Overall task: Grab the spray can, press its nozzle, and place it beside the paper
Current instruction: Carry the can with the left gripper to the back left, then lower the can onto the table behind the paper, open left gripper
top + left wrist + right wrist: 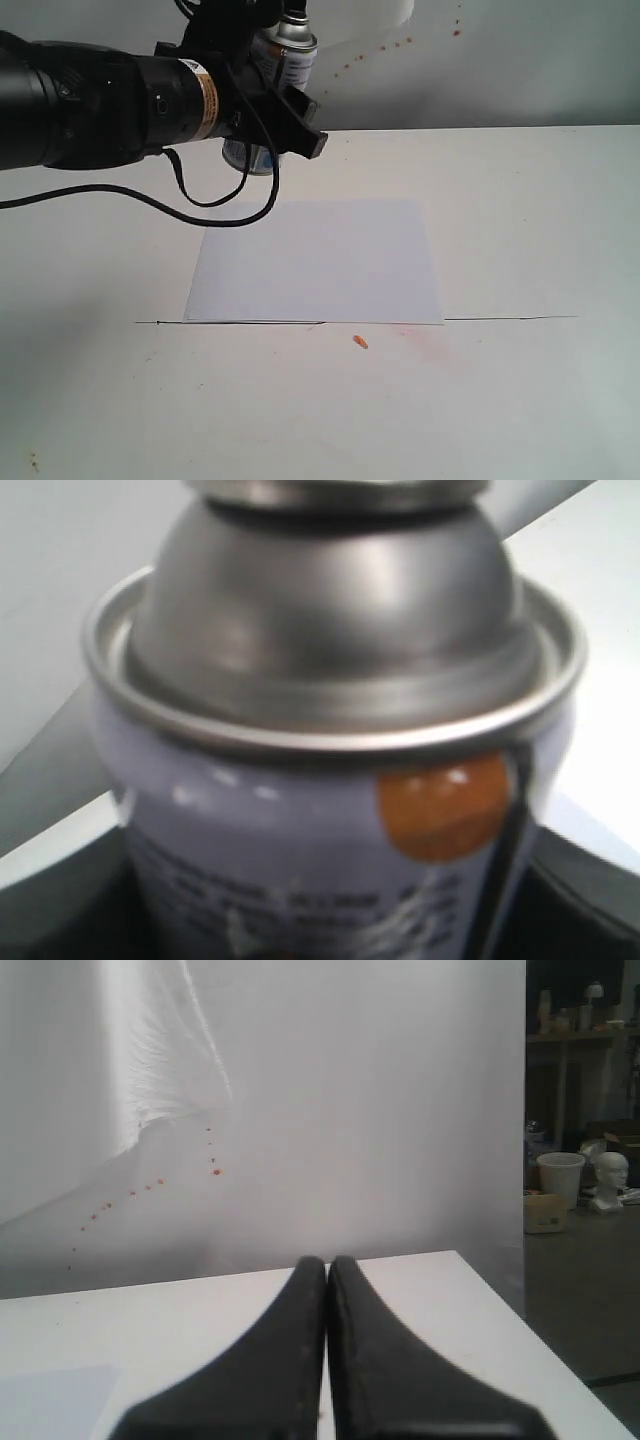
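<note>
The spray can is at the back left of the table, leaning slightly, its base well above the surface. Its black nozzle sits on top. My left gripper is shut on the can's body, one black finger in front. In the left wrist view the can fills the frame: domed top, printed label, an orange-looking round dot. The white paper lies flat mid-table, in front of the can. My right gripper is shut and holds nothing.
A thin black line runs across the table along the paper's near edge. A small orange fleck lies just in front of it. The arm's black cable loops down in the air. Reddish spots mark the white backdrop.
</note>
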Robot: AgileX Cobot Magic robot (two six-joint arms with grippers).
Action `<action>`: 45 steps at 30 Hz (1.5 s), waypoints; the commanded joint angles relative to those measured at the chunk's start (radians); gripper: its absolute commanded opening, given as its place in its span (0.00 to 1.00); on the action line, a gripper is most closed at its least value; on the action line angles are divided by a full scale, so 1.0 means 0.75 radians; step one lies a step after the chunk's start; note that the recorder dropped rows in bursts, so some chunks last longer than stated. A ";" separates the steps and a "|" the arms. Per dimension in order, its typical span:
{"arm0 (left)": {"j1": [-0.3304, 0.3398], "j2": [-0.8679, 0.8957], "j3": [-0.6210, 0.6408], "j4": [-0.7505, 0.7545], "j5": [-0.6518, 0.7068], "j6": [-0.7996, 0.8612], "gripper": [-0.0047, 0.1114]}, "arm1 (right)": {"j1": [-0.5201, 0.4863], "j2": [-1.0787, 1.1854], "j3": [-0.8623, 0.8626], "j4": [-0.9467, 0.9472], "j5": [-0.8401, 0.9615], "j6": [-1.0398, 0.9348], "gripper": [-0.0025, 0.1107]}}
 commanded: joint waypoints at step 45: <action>0.550 0.182 0.224 -2.254 -0.763 2.004 0.04 | 0.001 -0.002 0.005 0.011 -0.032 -0.008 0.02</action>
